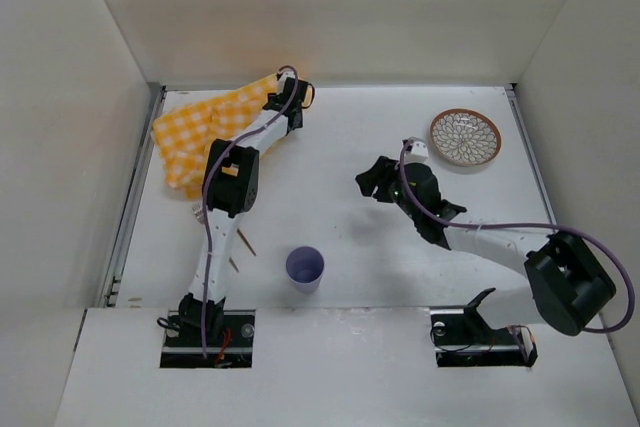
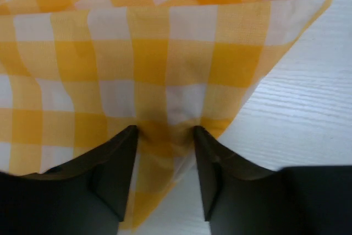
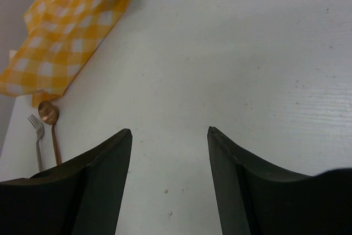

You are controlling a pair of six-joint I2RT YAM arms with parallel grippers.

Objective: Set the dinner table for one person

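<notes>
The dinner table (image 1: pixel 350 227) is the wide white surface. A yellow-and-white checked cloth (image 1: pixel 200 132) lies at its back left. My left gripper (image 1: pixel 290 97) is at the cloth's right corner. In the left wrist view the left gripper (image 2: pixel 165 130) has its jaws a little apart, with the cloth's corner (image 2: pixel 159 152) between them and bare table showing beside the right finger. My right gripper (image 1: pixel 372 179) is open and empty over the middle of the table; it also shows in the right wrist view (image 3: pixel 169 131). A patterned plate (image 1: pixel 465 137) sits at the back right.
A lilac cup (image 1: pixel 305 269) stands near the front centre. A fork (image 3: pixel 37 136) and a copper spoon (image 3: pixel 50 122) lie left of it, partly under my left arm in the top view. White walls enclose the table on three sides.
</notes>
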